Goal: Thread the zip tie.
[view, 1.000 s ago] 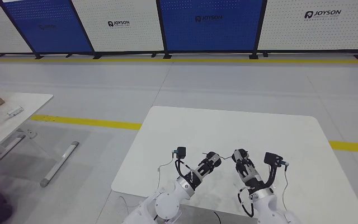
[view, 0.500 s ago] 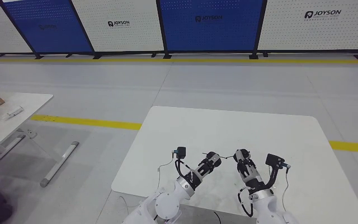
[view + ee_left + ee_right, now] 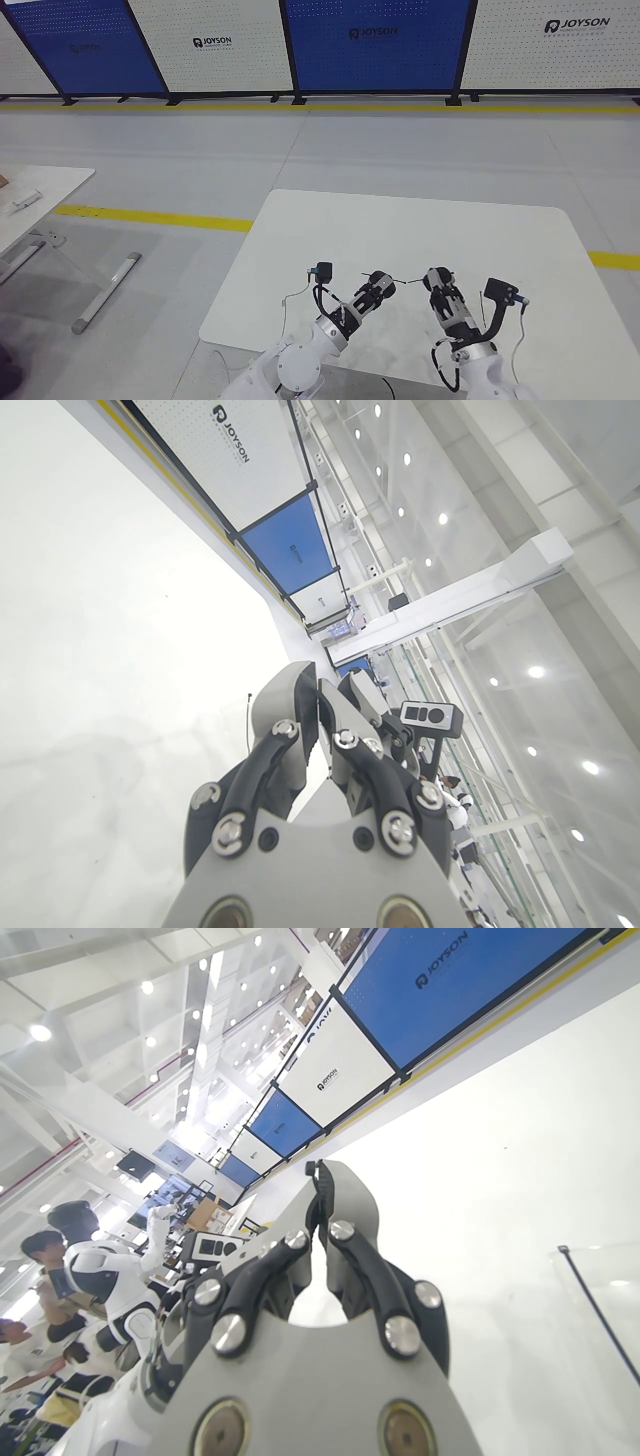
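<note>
My two grippers each hold a thin black zip tie (image 3: 405, 282), the ends nearly meeting just above the near part of the white table (image 3: 420, 230). My left gripper (image 3: 380, 284) (image 3: 317, 686) is shut, and a black strap (image 3: 248, 720) with a small head runs beside its fingers. To its right, my right gripper (image 3: 436, 277) (image 3: 316, 1174) is shut, with a small black end of its tie (image 3: 311, 1167) sticking out at its fingertips. The two grippers point at each other, a short gap apart.
In the right wrist view a second black strap (image 3: 595, 1308) with a small head lies across the table, behind a faint clear curved edge (image 3: 575, 1250). A smaller white table (image 3: 40, 195) stands far left. Blue and white panels (image 3: 380, 45) line the back.
My right arm has shifted a little to the right and its wrist has swung outward. The left arm has stayed still.
</note>
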You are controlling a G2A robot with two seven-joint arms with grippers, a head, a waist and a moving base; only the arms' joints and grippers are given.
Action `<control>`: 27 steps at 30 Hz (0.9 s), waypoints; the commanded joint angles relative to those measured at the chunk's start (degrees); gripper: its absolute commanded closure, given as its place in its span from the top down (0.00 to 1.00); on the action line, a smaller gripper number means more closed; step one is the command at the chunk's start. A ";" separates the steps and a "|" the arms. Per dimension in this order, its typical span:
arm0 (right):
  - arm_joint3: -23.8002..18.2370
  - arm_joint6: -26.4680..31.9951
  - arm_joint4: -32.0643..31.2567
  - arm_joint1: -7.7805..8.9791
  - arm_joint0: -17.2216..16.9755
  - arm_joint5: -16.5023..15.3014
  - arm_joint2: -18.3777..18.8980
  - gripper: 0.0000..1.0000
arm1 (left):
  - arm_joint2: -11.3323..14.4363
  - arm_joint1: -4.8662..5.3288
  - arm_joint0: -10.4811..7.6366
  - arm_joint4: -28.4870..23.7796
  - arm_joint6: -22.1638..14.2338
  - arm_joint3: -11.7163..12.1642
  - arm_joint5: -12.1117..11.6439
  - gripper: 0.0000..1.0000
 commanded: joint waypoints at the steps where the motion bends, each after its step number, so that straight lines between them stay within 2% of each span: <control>1: 0.06 0.17 -0.04 -0.06 0.06 0.07 -0.03 0.00 | 0.00 0.00 0.00 0.00 0.00 0.00 0.00 0.00; 17: 0.94 1.38 -0.14 -0.60 0.95 0.37 -0.38 0.00 | 0.00 0.00 0.00 0.00 0.00 0.00 0.00 0.00; 27: 0.65 1.46 0.28 -0.75 0.48 -0.14 0.66 0.00 | 0.00 0.00 0.00 0.00 0.00 0.00 0.00 0.00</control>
